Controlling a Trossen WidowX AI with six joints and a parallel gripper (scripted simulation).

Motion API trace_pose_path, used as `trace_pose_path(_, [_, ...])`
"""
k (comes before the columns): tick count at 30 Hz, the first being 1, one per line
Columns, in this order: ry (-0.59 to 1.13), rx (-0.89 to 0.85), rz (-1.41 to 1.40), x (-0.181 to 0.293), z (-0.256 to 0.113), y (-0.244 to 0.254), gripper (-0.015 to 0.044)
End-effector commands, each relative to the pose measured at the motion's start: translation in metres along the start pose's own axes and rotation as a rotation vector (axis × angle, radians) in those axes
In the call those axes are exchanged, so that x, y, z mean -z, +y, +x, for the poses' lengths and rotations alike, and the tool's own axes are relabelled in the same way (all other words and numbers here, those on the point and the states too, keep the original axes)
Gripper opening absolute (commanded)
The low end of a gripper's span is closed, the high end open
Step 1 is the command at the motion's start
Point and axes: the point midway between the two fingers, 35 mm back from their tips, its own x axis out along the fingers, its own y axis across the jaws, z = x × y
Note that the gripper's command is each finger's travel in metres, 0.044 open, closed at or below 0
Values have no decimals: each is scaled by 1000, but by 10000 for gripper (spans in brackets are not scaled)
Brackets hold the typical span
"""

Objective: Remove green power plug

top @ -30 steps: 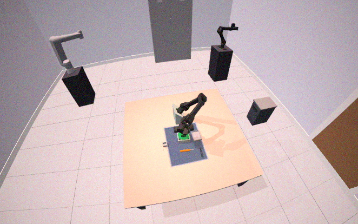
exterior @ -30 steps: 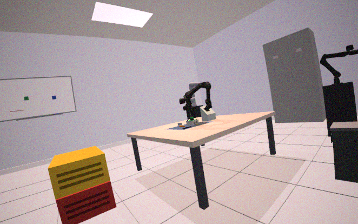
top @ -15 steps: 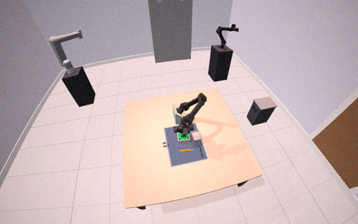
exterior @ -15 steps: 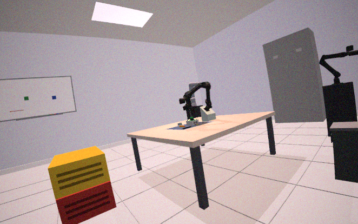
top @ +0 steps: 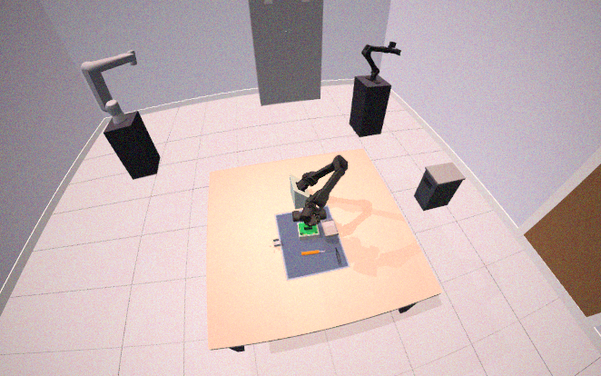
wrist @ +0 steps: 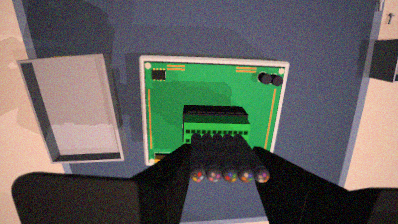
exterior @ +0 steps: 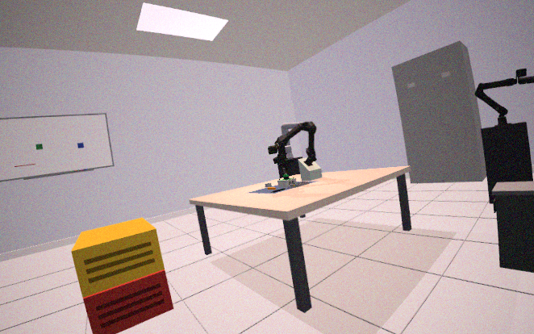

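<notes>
You have the open grey tray [top: 330, 228] [wrist: 113, 102] at the left in the wrist view, beside the circuit board and apart from it. Its long sides run roughly near to far.

To its right you see the green circuit board [top: 301, 232] [wrist: 167, 100] in its pale rectangular frame. The green power plug [wrist: 215, 128] is still out of the tray, over the near half of the board and against the black socket [wrist: 215, 111] on its far side. You can't tell whether it has begun to lift.

The plug's long axis runs left to right, and the black gripper [top: 310, 224] [exterior: 284, 173] [wrist: 221, 152] comes at it from the near side, one finger towards each end. The jaws stand partway open, closed firmly on the plug, with the dark wires [wrist: 225, 150] trailing near between the fingers.

That axis matters most for your next move: I'd keep the grip and rock gently along it, end to end, lifting only as the plug gives. A straight pull could slip the fingers or drag the board. Once it's free, you'd raise it over the frame and carry it left to the tray, minding the wires.
</notes>
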Motion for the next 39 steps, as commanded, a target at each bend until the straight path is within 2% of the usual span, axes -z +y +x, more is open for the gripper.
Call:
trace_pose_path(1, [-26,-58,13,2,-13,-5,0])
trace_pose_path(5, [-26,-166,11,2,-12,-14,0])
trace_pose_path(9, [-26,-196,11,2,-12,-17,0])
trace_pose_path(19, [-24,43,14,2,-19,4,0])
trace_pose_path(23, [-24,75,14,2,-21,6,0])
trace_pose_path(34, [-26,-180,11,2,-21,-16,0])
trace_pose_path(39, [-26,-175,11,2,-22,-16,0])
